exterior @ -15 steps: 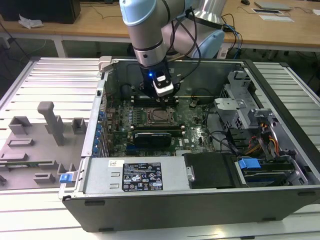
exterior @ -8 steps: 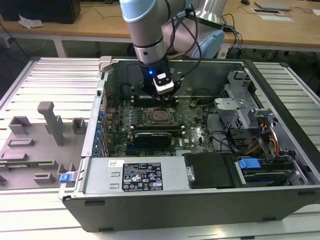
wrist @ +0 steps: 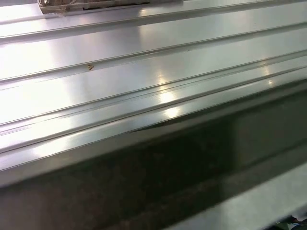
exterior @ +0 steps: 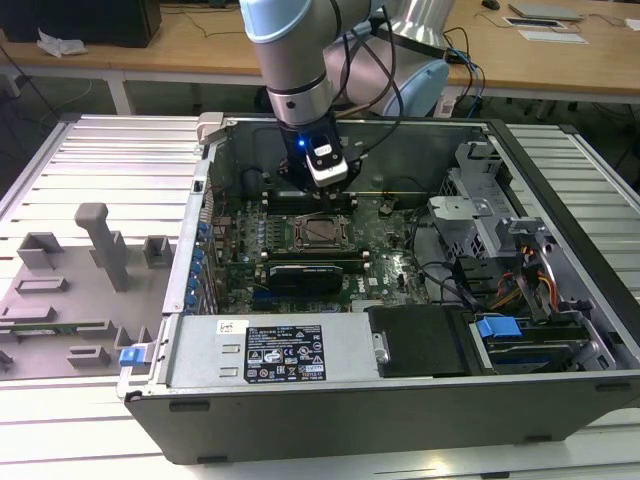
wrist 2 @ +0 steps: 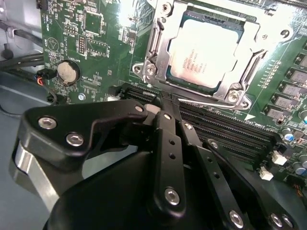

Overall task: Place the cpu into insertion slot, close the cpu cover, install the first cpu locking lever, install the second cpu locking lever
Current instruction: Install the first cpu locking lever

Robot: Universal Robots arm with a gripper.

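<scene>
- The gripper (wrist 2: 165, 101) has its fingers pressed together with nothing seen between them; the tips are just beside the edge of the cpu cover (wrist 2: 159, 45), above the memory slots (wrist 2: 230, 129).
- The cpu (wrist 2: 204, 50) lies flat in the insertion slot (wrist 2: 168, 67), near the middle of the motherboard (wrist 2: 96, 43).
- The cover's steel frame lies down around the chip.
- The board lies inside the open computer case (exterior: 400, 400).

Silver-grey chip (wrist 2: 204, 52) and shiny steel cover (wrist 2: 158, 48) against a green circuit board (wrist 2: 96, 52) with black memory slots (wrist 2: 225, 129); the gripper (wrist 2: 165, 99) is matte black. The computer case (exterior: 400, 405) is dark grey with a blue latch (exterior: 498, 327), the ribbed table (exterior: 90, 150) pale grey.
</scene>
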